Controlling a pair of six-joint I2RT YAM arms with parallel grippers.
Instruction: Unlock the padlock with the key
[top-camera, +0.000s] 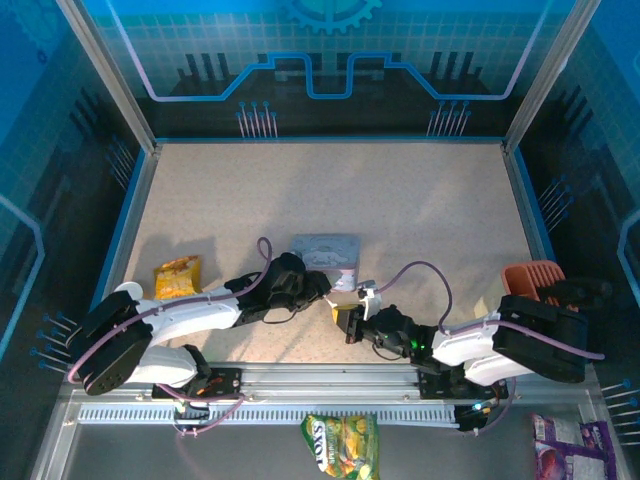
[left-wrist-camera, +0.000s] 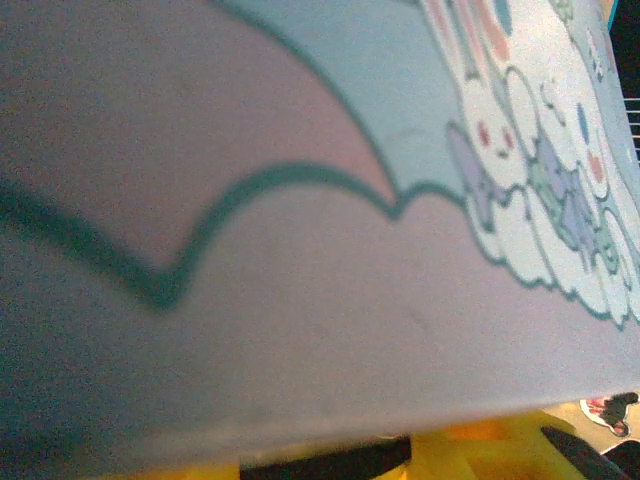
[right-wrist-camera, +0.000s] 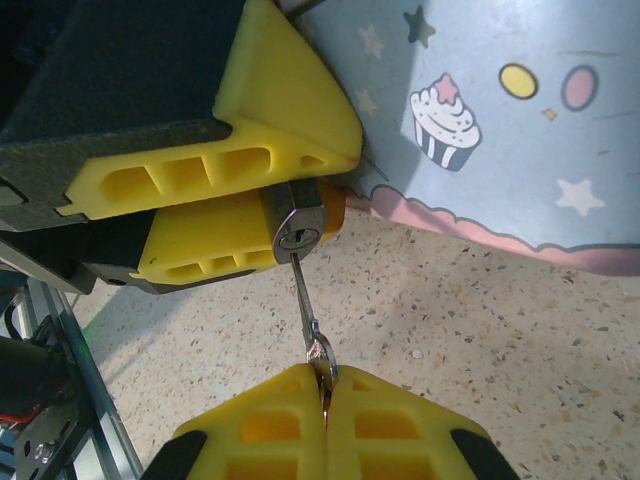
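Padlock (right-wrist-camera: 297, 230) sits pinched in the left tool (right-wrist-camera: 322, 185), low over the counter (right-wrist-camera: 480, 330) beside the tin (right-wrist-camera: 500, 130). Key (right-wrist-camera: 303, 295) tip meets the keyway, with the right tool (right-wrist-camera: 325, 395) clamped on its head. Insertion underway; next, likely, seat it fully and twist.

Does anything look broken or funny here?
Nothing looks broken or spilled. The key, pinched in the right gripper, meets the padlock at a slight slant, and the left gripper clamps the padlock.

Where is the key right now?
Right wrist view: the key runs from the shut right gripper up into the padlock, held by the left gripper beside the tin.
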